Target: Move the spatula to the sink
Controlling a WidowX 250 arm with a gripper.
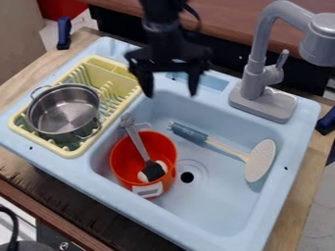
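Spatula [260, 160]: wht oval head, cream shaft, blue-gry grip, in sink [216, 206].

- A toy kitchen, by the light blue plastic sink [216, 208], grey faucet [257, 63] and yellow rack [70, 151] with a metal pot [65, 110].
- The sink is set into a wooden surface [33, 66], with blue clamps [63, 33] at either side.
- It looks like part of a robot lab: a black robot arm [159, 24] hangs over the sink, and a black cable [14, 225] curls at the lower left.
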